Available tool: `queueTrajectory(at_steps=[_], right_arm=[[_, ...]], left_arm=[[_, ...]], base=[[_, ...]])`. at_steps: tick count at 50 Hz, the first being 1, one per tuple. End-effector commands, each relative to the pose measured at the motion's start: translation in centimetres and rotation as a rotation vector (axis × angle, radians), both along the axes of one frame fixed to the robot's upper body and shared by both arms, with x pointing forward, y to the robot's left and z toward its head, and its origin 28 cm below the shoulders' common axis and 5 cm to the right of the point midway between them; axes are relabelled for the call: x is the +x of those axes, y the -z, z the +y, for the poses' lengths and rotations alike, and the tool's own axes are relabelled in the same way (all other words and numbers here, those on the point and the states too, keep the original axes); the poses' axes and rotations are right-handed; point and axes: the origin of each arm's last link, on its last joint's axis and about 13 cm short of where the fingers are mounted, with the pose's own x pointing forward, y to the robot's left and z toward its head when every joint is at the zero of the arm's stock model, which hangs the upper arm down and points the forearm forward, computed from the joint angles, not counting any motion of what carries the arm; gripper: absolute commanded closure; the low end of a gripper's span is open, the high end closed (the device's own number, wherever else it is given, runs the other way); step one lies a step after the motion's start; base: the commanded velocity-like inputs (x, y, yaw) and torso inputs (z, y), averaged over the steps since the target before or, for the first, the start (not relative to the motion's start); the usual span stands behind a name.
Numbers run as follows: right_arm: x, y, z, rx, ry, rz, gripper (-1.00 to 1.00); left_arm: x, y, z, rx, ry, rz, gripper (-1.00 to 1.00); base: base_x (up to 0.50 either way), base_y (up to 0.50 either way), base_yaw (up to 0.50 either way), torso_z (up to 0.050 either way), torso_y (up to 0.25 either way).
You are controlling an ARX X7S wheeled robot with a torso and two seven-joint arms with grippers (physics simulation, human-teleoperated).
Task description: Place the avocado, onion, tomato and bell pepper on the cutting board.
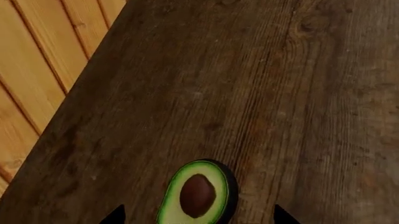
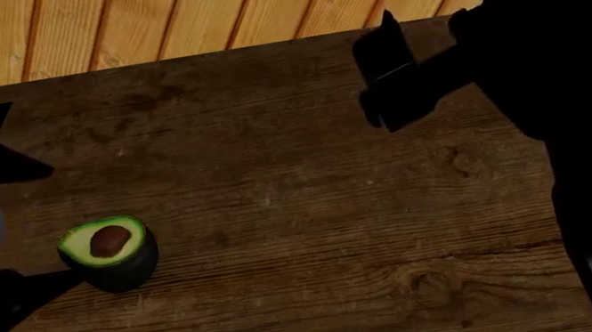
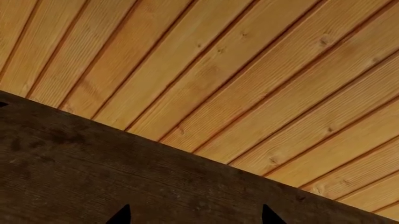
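Note:
The halved avocado stands on the dark wooden table with its cut face and brown pit up. In the left wrist view the avocado lies between my left gripper's two fingertips, which are spread wide and do not touch it. That left gripper is open at the head view's left edge. My right gripper hovers open over the table's far right part, and the right wrist view shows nothing between the tips of the right gripper. The onion, tomato, bell pepper and cutting board are out of view.
The dark wooden table fills most of the head view. Its far edge meets light orange planks. The left wrist view shows the table's edge well away from the avocado. My right arm covers the right part.

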Motion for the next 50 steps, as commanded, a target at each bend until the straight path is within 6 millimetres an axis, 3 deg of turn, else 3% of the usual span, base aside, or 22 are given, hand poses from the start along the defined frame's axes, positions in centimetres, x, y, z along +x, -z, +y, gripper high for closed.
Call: queueTrajectory(at_steps=[1, 20, 50], right_arm=[[-0.1, 0.3, 0.2, 0.002, -0.003, 0.008, -1.0], [0.3, 0.7, 0.2, -0.002, -0.01, 0.017, -1.0], [0.2, 0.6, 0.3, -0.004, -0.02, 0.017, -1.0]], left_arm=[[1.1, 1.3, 0.3, -0.004, -0.034, 0.017, -1.0], [2.9, 3.1, -0.4, -0.035, -0.036, 0.056, -1.0], [3.6, 5.1, -0.6, -0.054, -0.056, 0.096, -1.0]], base=[[0.0, 0.0, 0.0, 0.0, 0.0], [0.0, 0.0, 0.0, 0.0, 0.0], [0.0, 0.0, 0.0, 0.0, 0.0]])
